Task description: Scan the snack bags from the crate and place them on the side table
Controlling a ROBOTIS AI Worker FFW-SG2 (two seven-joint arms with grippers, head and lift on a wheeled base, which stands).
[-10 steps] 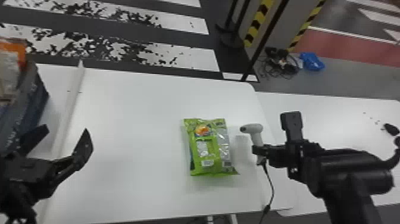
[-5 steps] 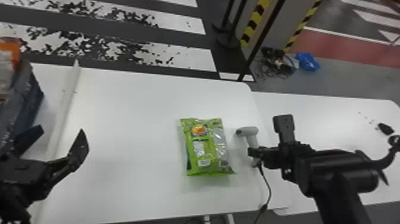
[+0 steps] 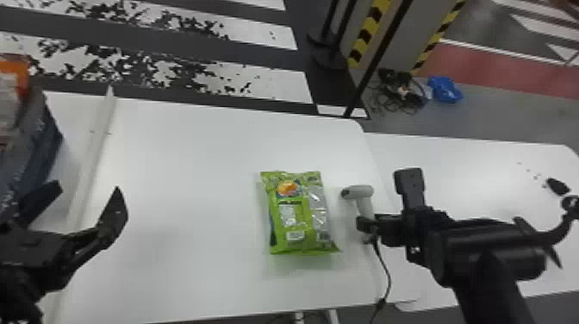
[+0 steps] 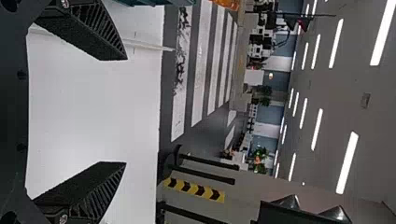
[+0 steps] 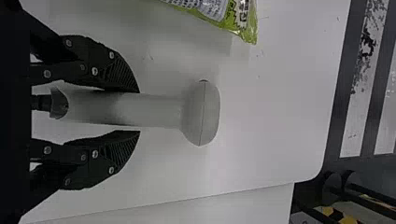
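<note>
As the last second has gone by, the right gripper [image 5: 138, 112] has edged a little nearer the scanner [image 5: 201, 114], and from where I stand that looks like the scanning step being set up. Its two fingers are apart, one on each side of the handle, with a slim gap along one of them, so I wouldn't call it clamped. The scanner's nose points toward the green bag [image 3: 301, 215], which lies flat on the white table [image 3: 194, 194], just beside it, with its printed face up.

Against the earlier head view, the scanner sits slightly closer to the robot in relation to the bag, so I suspect it is being nudged or carried along a touch. The bag itself hasn't shifted on the table; the whole view has merely slid a little.

The left gripper [image 4: 125, 111] is over the table near the crate [image 3: 32, 142], its fingers spread well apart with nothing between them. An orange pack [image 3: 17, 75] shows in the crate.

I'd say this bag still needs its scan, then a trip to the side table [image 3: 465, 172]. The right fingers should close squarely on the handle first; an uneven squeeze could twist the scanner, and its cable [image 3: 387, 275] might tug.
</note>
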